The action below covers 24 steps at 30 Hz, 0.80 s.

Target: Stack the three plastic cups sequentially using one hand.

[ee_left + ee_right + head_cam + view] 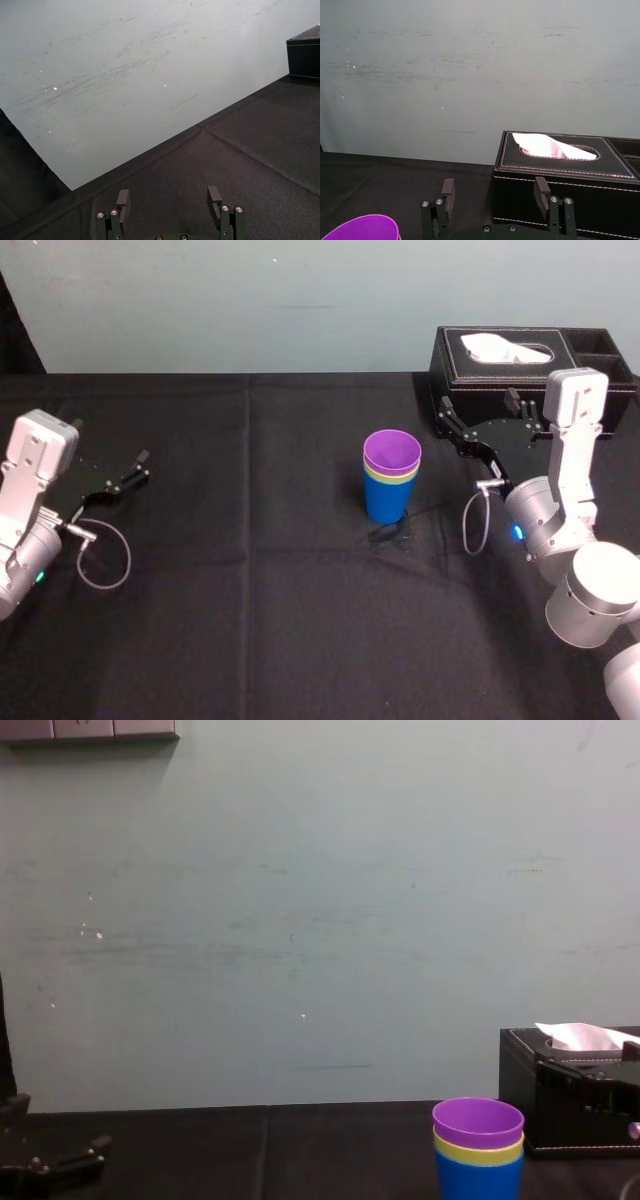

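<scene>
Purple cup (392,452) is sitting nested in the yellow-green cup (391,480), which is sitting in the blue cup (388,502). The stack is standing upright mid-table (250,590). At its 3 o'clock the right gripper (493,188) is hovering, fingers spread and empty, near the black tissue box (470,370) at 1 o'clock. At 9 o'clock, well apart, the left gripper (168,194) is hanging, fingers likewise spread.

Purple cup (478,1122): walls hidden in yellow-green cup (478,1151), itself a rim band only. Blue cup (478,1178): base cut by chest view's lower edge.
</scene>
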Motion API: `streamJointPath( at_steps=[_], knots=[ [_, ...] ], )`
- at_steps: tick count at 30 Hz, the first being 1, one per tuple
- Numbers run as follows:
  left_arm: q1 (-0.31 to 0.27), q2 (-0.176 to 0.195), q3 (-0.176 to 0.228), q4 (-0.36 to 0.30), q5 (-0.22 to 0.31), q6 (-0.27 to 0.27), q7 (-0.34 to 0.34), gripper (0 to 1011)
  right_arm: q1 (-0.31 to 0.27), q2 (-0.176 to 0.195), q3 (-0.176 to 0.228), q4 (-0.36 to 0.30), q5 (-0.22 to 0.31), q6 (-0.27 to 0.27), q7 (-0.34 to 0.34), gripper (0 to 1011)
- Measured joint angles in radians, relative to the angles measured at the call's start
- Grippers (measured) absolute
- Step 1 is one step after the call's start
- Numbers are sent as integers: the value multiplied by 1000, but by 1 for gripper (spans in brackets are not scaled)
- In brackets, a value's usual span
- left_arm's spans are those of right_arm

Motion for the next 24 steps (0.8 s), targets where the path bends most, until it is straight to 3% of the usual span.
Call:
streamJointPath(
  at_steps=[24],
  knots=[
    [0, 0, 0, 0, 0, 0, 0, 1011, 0, 0, 0, 0, 0, 0, 0, 1003]
  ],
)
